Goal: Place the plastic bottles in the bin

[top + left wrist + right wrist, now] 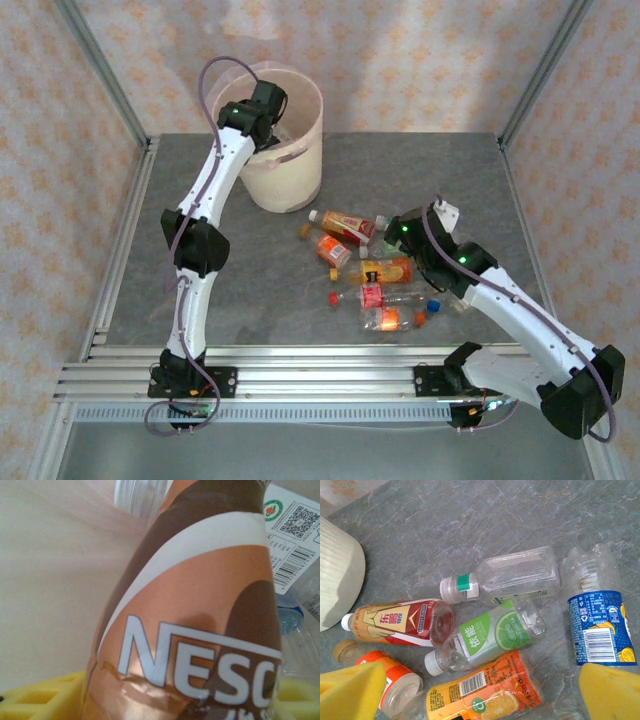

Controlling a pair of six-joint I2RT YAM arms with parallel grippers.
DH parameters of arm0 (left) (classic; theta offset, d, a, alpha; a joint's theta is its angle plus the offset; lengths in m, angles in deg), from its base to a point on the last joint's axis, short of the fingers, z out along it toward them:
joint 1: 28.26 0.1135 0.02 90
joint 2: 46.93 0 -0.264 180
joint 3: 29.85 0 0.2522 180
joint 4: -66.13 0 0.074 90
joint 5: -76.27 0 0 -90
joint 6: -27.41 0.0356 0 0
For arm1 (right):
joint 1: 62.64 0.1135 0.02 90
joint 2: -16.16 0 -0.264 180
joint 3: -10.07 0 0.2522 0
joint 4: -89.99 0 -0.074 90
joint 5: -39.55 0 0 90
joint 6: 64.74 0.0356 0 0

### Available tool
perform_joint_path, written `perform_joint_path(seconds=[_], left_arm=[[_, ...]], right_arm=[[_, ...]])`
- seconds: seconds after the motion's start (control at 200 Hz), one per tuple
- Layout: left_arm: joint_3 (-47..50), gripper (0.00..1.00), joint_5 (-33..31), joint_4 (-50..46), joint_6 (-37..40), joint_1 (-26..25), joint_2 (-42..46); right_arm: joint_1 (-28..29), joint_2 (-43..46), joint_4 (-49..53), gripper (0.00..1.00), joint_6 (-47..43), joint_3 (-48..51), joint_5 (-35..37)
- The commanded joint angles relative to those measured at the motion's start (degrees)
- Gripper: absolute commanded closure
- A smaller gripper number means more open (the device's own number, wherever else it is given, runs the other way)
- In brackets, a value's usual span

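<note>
Reaching down into the bin at the upper left of the overhead view, the left gripper has a brown-labelled bottle between its yellow foam pads. It seems clamped on the bottle, though the close view hides the contact. It hangs low, probably so the drop lands softly on the thin pink liner. At centre frame the other plastic bottles lie on their sides on the mottled grey table, smooth, ribbed and glossy-labelled. To their right, the right gripper hovers with its pads spread wide, ready to straddle one.
</note>
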Motion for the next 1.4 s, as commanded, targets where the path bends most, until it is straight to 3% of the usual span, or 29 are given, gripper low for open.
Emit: perform_joint_path(seconds=[0.0, 0.425, 0.871, 1.156, 1.396], left_arm=[[0.01, 0.31, -2.08, -7.76, 0.14, 0.34, -4.06], [-3.92, 0.34, -5.17, -17.65, 6.22, -2.39, -1.17], [7.26, 0.33, -15.31, -22.81, 7.44, -4.90, 8.13], [10.57, 0.16, -15.66, -23.45, 5.68, -4.47, 10.88], [9.56, 0.00, -18.69, -23.00, 4.45, -4.36, 11.39]], right_arm=[[0.11, -0.26, 0.46, 0.01, 0.32, -0.38, 1.71], [0.11, -1.08, -0.22, 0.01, 0.02, -0.80, 1.71], [0.13, 0.62, 1.06, 0.01, 0.15, -1.02, 1.94], [0.11, 1.11, 1.76, 0.01, -0.01, -0.60, 1.03], [0.14, 0.18, 9.19, 0.01, 1.90, -1.72, -3.40]])
